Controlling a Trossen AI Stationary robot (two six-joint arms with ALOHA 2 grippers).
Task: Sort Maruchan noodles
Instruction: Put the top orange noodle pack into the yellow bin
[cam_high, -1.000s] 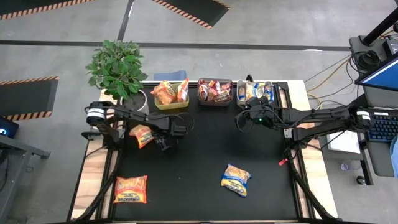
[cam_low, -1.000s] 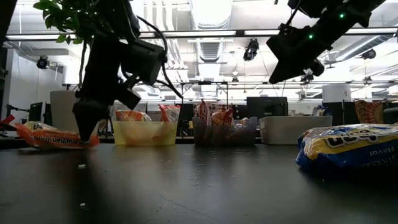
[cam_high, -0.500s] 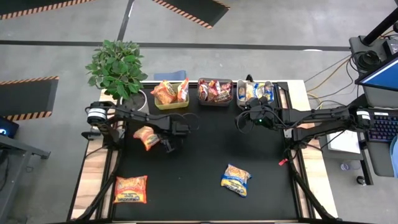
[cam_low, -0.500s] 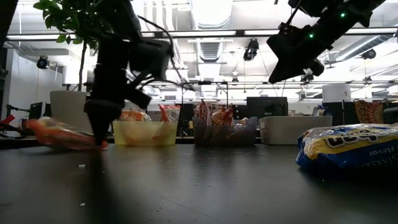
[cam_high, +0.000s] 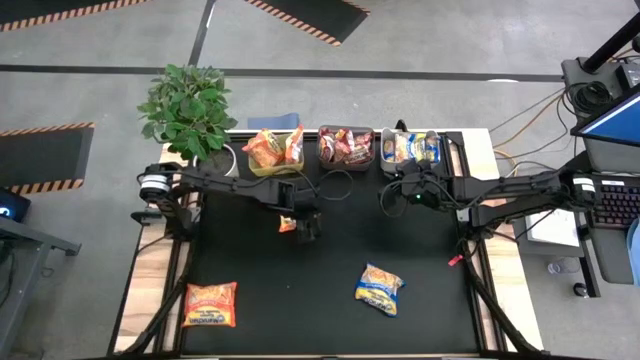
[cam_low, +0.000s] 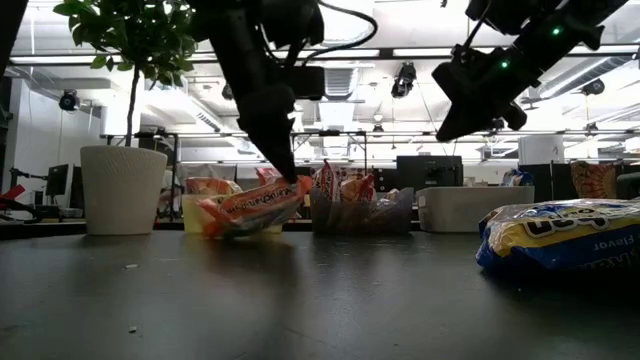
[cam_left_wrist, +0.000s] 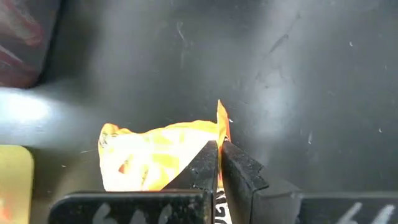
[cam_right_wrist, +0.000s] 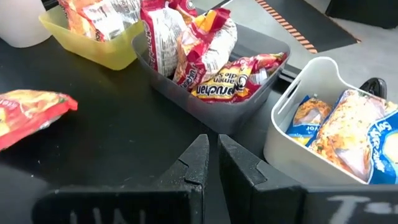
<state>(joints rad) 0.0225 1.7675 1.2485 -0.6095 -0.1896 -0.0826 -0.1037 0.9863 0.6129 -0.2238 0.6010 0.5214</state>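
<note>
orange noodle packet hangs pinched in left claw; right claw narrow.

Orange pkt half-hidden (by fingers)

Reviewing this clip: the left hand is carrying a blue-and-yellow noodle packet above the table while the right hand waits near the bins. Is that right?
Not quite. The packet pinched in the left hand is orange, not blue-and-yellow: the orange noodle packet shows clearly in the left wrist view. The blue-and-yellow packet lies untouched on the table. The rest holds: the right hand waits near the bins.
</note>
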